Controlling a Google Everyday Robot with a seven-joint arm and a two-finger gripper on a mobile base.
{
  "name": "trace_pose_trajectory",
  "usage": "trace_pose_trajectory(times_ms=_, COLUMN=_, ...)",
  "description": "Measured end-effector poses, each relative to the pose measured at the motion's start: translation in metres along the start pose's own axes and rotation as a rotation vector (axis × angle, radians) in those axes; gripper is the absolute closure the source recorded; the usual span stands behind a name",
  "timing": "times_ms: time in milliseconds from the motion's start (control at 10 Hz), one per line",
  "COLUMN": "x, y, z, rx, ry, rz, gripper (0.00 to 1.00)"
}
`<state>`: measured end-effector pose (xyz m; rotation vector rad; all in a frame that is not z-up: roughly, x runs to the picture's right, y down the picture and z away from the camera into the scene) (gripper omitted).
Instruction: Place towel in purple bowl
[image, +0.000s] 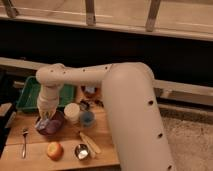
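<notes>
The purple bowl (54, 128) sits on the wooden table at the left, in front of the green tray. My gripper (45, 119) hangs down from the pale wrist right over the bowl's left part. It is opening at the towel (43, 121), a small pale bluish-white wad that hangs at the bowl's rim. I cannot tell whether the towel touches the bowl's inside. The arm sweeps in from the right and covers much of the table's right side.
A green tray (27, 95) stands behind the bowl. A white cup (72, 112) and a blue cup (87, 119) stand right of the bowl. A spoon (23, 142), an apple (54, 150), a small metal cup (81, 151) and a pale stick-like thing (90, 142) lie in front.
</notes>
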<state>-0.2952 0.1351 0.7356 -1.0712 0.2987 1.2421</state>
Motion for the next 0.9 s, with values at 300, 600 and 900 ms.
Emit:
trace_pose_trajectory(times_ms=300, x=-0.004, y=0.001, z=-0.012, rx=0.003, ry=-0.017, rz=0.001, gripper=0.2)
trace_pose_trajectory(times_ms=600, x=-0.016, y=0.004, z=-0.033, rx=0.025, ry=-0.064, rz=-0.007, gripper=0.2)
trace_pose_trajectory(times_ms=900, x=-0.031, y=0.017, z=-0.058, rx=0.037, ry=-0.132, rz=-0.025, gripper=0.2)
